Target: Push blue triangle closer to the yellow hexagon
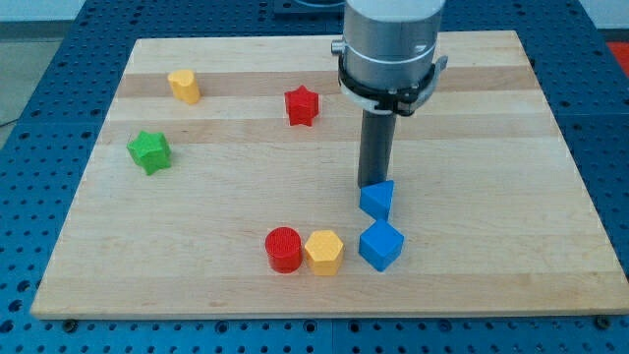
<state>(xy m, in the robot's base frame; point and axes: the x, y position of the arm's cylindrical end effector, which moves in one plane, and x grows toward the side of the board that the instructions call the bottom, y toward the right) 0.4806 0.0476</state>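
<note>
The blue triangle (377, 200) sits right of the board's middle. My tip (374, 185) is right at its upper edge and seems to touch it from the view's top. A yellow hexagon (323, 252) lies near the bottom edge, below and to the left of the blue triangle. It touches a red cylinder (283, 249) on its left. A blue cube (381, 245) stands just right of the hexagon, directly below the blue triangle and almost touching it.
A second yellow block (184, 86) sits at the top left. A red star (302, 105) is at the top middle and a green star (149, 151) at the left. The wooden board (491, 147) lies on a blue perforated table.
</note>
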